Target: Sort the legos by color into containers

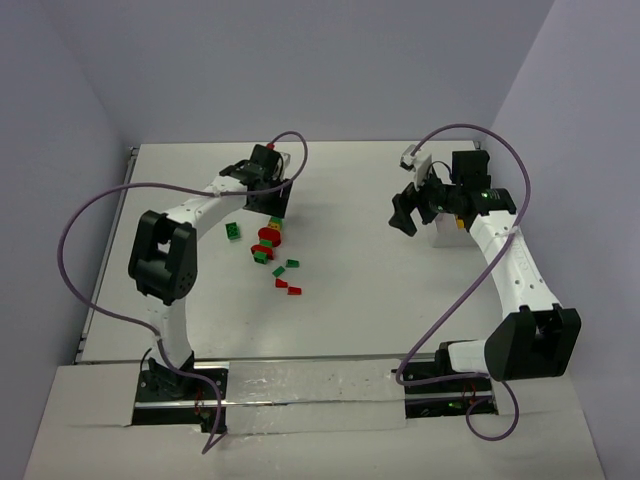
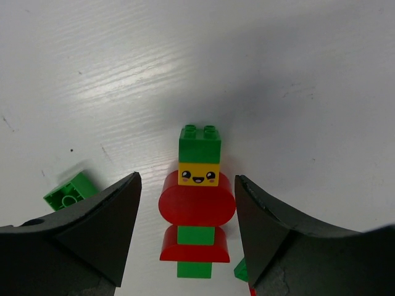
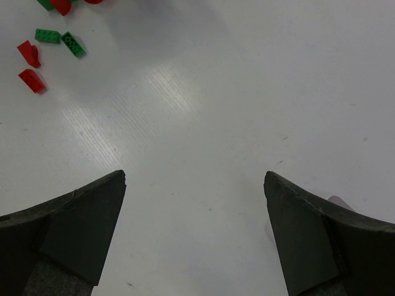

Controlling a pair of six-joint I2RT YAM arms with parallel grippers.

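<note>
A stacked lego figure (image 2: 197, 203) lies flat on the table: green brick, yellow smiling-face brick, red oval, red dome, green base. It also shows in the top view (image 1: 268, 240). My left gripper (image 2: 187, 180) is open, with one jaw on each side of the stack and not touching it; in the top view it (image 1: 271, 210) hangs just behind the stack. A loose green brick (image 2: 68, 191) lies left of the left jaw. My right gripper (image 3: 194, 177) is open and empty over bare table. The white tray (image 1: 441, 234) sits mostly hidden under the right wrist.
Small loose red and green legos (image 1: 288, 278) lie scattered in front of the stack; they also show at the top left of the right wrist view (image 3: 47, 36). A green brick (image 1: 232, 231) lies left of the stack. Purple cables loop over both arms.
</note>
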